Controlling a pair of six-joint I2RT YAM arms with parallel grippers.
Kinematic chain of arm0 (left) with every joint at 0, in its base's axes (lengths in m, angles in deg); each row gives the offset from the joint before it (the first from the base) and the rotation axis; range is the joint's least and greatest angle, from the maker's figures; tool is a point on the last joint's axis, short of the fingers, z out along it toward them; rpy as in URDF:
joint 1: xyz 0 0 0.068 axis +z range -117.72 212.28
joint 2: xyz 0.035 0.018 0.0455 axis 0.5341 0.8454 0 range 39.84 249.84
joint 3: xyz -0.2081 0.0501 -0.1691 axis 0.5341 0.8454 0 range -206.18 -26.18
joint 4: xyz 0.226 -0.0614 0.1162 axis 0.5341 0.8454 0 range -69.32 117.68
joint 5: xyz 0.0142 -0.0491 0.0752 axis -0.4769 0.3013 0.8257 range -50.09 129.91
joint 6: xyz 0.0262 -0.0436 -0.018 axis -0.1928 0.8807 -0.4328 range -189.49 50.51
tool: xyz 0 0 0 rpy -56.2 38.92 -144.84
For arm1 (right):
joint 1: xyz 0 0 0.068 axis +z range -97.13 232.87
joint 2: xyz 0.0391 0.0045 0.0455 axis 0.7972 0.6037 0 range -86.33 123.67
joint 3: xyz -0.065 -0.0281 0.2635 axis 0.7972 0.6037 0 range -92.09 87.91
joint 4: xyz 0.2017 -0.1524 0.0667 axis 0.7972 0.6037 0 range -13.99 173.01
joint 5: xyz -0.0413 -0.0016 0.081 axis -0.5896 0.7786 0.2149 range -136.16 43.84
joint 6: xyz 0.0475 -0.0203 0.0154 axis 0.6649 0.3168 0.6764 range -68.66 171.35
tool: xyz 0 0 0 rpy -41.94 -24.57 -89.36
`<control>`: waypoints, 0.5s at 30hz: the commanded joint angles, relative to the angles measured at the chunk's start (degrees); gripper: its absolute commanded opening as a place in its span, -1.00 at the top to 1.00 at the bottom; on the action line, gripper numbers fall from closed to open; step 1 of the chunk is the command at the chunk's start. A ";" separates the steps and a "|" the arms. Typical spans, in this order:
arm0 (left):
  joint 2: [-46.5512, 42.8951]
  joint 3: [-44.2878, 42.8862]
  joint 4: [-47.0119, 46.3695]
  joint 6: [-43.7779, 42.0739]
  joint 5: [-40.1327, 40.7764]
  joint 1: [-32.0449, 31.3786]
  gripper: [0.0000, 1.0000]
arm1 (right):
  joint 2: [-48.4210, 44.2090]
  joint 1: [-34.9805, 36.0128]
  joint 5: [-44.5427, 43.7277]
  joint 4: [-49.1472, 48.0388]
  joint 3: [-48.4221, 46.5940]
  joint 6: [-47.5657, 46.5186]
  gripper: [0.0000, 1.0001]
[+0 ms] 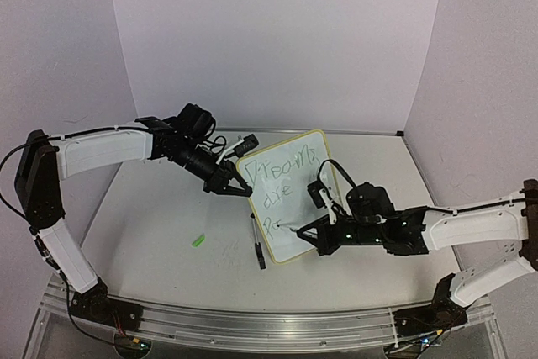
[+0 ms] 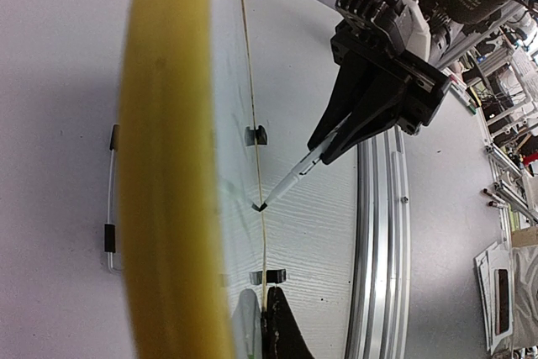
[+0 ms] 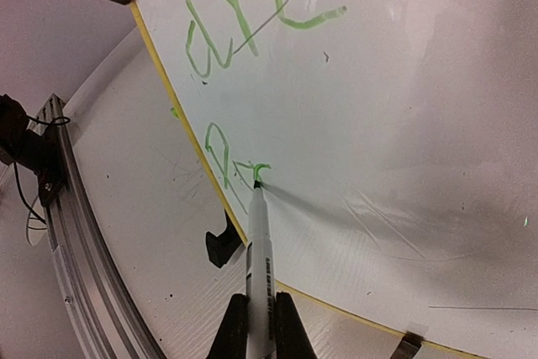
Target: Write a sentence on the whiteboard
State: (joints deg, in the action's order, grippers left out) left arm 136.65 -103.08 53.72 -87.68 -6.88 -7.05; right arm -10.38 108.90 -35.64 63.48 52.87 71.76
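White table (image 1: 160, 208), faint scuffs on its near middle. Aluminium rail (image 1: 252, 325) runs along the near edge. Yellow-framed whiteboard (image 1: 290, 208) stands right of centre, one black clip foot (image 3: 224, 245) on the surface. Wire stand leg with black clips sticks out just beside the board's near-left corner. Small green piece (image 1: 198, 240) further left.

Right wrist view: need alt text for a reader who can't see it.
The right end effector grips a white marker, its tip touching the whiteboard at the start of a third line of green writing. A black clip foot sits on the board's yellow edge.
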 commanded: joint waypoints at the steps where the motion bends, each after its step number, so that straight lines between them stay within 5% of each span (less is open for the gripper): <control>1: 1.68 -0.26 3.69 -2.57 3.15 -0.84 1.00 | -4.00 -0.29 -5.94 0.96 1.00 1.16 1.00; 15: 1.68 -0.27 3.72 -2.60 3.14 -0.83 1.00 | -2.54 -0.28 -2.70 3.03 1.97 1.99 1.00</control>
State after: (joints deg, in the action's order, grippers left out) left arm 136.67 -103.08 53.74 -87.68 -6.90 -7.05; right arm -14.18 108.77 -38.77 66.13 54.35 73.06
